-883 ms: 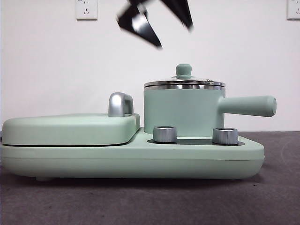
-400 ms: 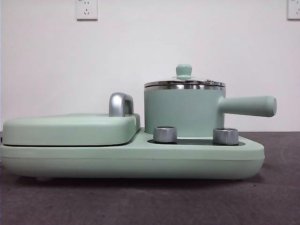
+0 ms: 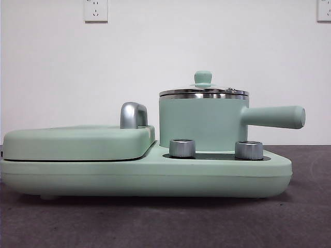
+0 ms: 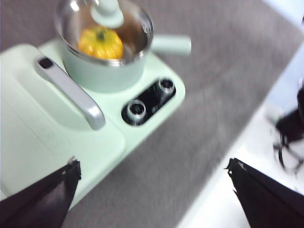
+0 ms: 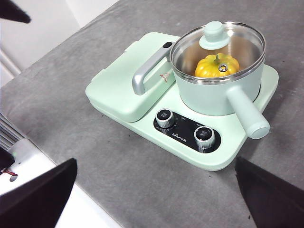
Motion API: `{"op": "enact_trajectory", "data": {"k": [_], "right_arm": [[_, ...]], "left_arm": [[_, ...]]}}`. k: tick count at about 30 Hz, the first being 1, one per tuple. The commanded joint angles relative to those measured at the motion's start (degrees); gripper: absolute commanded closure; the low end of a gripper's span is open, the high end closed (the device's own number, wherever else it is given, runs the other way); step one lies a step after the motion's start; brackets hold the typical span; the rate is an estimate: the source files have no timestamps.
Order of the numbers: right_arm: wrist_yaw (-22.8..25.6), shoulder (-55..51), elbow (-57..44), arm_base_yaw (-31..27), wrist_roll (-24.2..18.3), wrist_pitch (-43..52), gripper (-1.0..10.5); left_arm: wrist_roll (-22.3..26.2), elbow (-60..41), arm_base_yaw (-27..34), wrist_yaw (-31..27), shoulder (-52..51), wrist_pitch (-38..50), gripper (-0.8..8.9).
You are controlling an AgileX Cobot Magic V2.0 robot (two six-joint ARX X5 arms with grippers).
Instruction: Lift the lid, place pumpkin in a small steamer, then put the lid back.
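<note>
Nearest in the front view, bare grey worktop [image 3: 155, 222] along the whole near edge, open on both sides of the mint base [image 3: 145, 178]. On the base's front, two steel dials [image 3: 182, 148] side by side just ahead of the steamer [image 3: 201, 124]. Steamer upright on the base's right half, long handle [image 3: 273, 117] reaching out past the dials toward the base's right edge, free air around it. Lid [image 3: 203, 92] seated flat on the steamer's rim, knob up. Through the glass in the wrist views, pumpkin [image 5: 217, 66] inside the steamer, stem up. Beside the steamer, flat cover [image 3: 77, 142] on the base's left half, chrome handle [image 3: 133, 114] at its edge next to the pot. Behind all, white wall with sockets [image 3: 95, 10]. Nothing above the pot in the front view; clear room overhead. Left hand [image 4: 152, 190] raised well off to the side of the base, looking down on it, jaws wide apart, empty. Right hand [image 5: 154, 190] high over the worktop's near side, well apart from the base, jaws spread wide, holding nothing.
</note>
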Motion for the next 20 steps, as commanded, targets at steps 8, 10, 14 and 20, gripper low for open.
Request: {"op": "enact_trajectory", "data": {"k": [8, 10, 14, 20], "right_arm": [[-0.2, 0.2, 0.5, 0.3, -2.0, 0.7, 4.2], [-0.2, 0.2, 0.5, 0.3, -1.9, 0.7, 4.8], [-0.2, 0.2, 0.5, 0.3, -2.4, 0.4, 9.2], [0.0, 0.1, 0.5, 0.3, -2.0, 0.5, 9.3]], "left_arm": [[-9.5, -15.0, -0.3, -8.9, -18.6, 5.6, 3.22], [-9.8, -15.2, -0.3, -9.0, -20.0, 4.7, 4.04], [-9.6, -15.2, -0.3, -9.0, -21.0, 4.5, 7.86], [-9.6, -15.2, -0.3, -9.0, -21.0, 4.9, 8.08]]}}
